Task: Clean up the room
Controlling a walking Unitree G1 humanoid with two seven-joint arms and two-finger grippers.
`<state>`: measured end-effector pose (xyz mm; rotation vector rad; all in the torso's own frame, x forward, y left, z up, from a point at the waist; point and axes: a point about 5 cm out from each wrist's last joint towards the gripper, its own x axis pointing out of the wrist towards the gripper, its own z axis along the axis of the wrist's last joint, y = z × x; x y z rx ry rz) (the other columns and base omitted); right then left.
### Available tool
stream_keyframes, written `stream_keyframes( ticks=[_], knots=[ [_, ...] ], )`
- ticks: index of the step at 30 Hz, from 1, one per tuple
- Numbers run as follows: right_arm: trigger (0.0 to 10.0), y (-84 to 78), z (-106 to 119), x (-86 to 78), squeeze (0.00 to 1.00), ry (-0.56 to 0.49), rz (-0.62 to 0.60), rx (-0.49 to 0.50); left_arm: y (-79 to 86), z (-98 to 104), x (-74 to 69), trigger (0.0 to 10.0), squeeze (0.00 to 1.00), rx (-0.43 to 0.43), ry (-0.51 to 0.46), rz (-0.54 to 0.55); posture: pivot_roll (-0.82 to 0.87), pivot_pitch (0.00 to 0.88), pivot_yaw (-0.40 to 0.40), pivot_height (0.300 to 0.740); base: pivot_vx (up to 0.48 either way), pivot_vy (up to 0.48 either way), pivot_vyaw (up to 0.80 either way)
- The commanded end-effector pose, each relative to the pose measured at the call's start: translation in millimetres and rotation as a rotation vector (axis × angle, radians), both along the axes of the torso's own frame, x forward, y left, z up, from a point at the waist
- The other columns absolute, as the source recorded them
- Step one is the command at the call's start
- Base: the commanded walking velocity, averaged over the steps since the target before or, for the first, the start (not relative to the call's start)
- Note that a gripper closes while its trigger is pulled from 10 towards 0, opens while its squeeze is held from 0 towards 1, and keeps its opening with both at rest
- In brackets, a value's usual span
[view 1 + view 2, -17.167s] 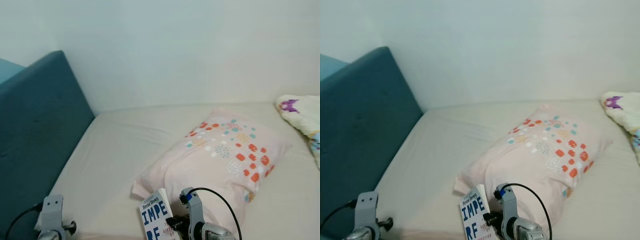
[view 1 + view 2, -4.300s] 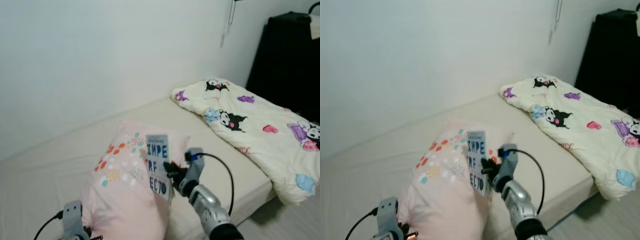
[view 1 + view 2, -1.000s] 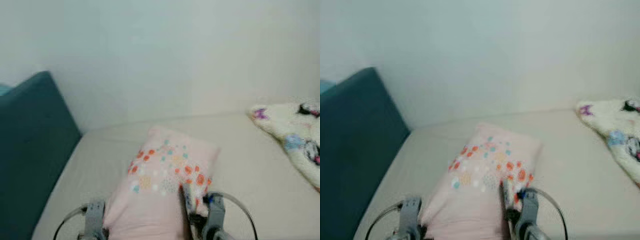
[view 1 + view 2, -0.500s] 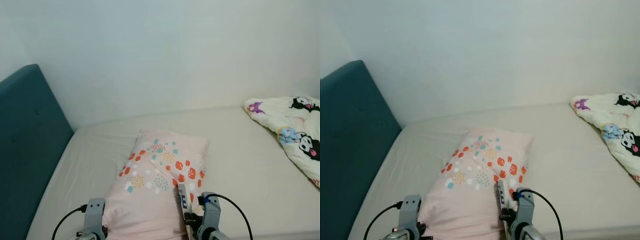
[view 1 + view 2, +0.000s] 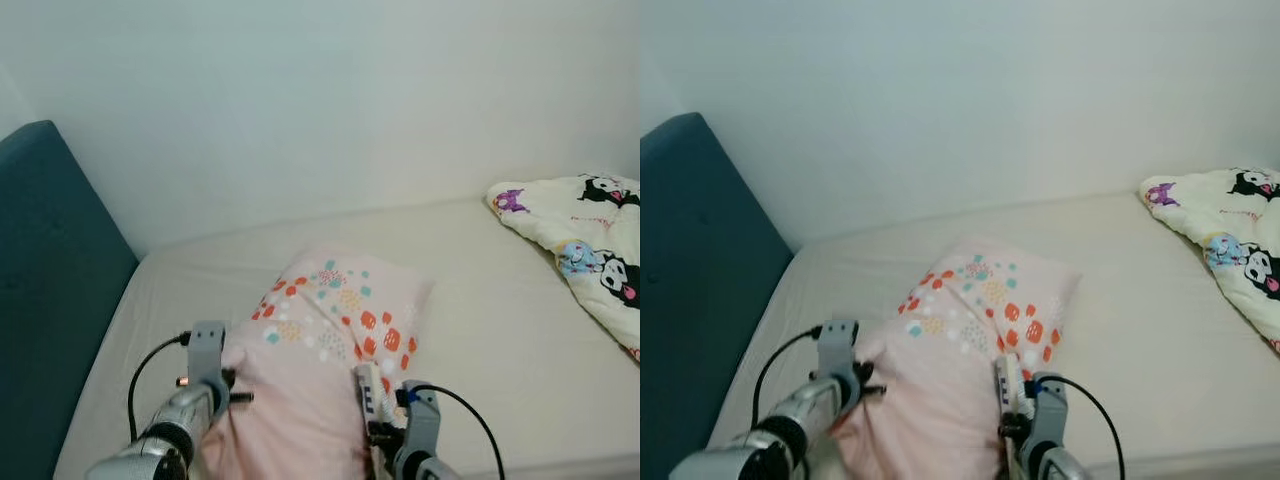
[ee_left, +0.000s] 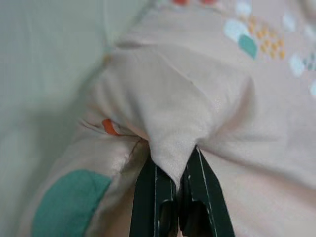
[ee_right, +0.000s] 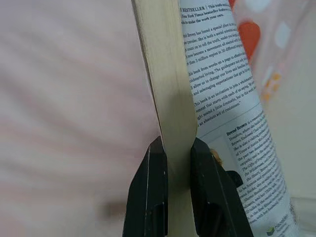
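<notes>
Pillow (image 5: pixel 320 360), pale pink with coloured dots, lies on the bed (image 5: pixel 500 330); its corner is pinched between the left gripper (image 6: pixel 173 165) fingers. Right gripper (image 7: pixel 175 148) fingers clamp an upright book (image 7: pixel 207 98) beside it.

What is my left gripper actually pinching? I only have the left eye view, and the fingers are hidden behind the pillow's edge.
Observer: The left gripper is shut on a fold of the pink pillow, near its corner.
Operator: And the right one?
Observer: The right gripper clamps the book by its page edge, back cover facing the camera.
Operator: Is the book touching the pillow?
Observer: It stands upright right beside the pillow; I cannot tell whether they touch.
</notes>
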<state>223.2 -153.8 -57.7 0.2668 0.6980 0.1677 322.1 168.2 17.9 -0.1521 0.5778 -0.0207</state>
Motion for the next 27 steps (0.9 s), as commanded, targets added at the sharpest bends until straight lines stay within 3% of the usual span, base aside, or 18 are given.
stream_keyframes(
  ticks=[1,7,15,24,27],
  knots=[
    [10.0,9.4,-12,-17.2,0.00,0.084,0.000,0.020,22.1,7,3.4,10.0,0.00,0.014,-0.020,0.068,-0.21,0.000,0.128,0.740,0.000,0.480,0.00],
    [10.0,11.3,-13,-18.0,0.00,0.085,-0.004,0.026,29.6,7,2.4,10.0,0.00,0.015,-0.012,0.101,-0.21,0.000,0.133,0.740,0.000,0.480,0.00],
    [10.0,13.5,-13,-19.5,0.00,0.088,0.003,0.030,34.8,-12,-15.8,10.0,0.00,0.022,0.051,0.115,-0.20,0.000,0.127,0.740,0.000,0.480,0.00],
    [10.0,14.7,-13,-19.4,0.00,0.085,0.009,0.030,25.5,-7,-9.4,10.0,0.00,0.009,0.028,0.090,-0.20,0.000,0.128,0.740,0.000,0.480,0.00],
    [10.0,14.1,-13,-20.1,0.00,0.084,0.005,0.029,21.8,-1,-3.6,10.0,0.00,0.003,0.007,0.096,-0.21,0.000,0.134,0.740,0.000,0.116,0.00]
  ],
)
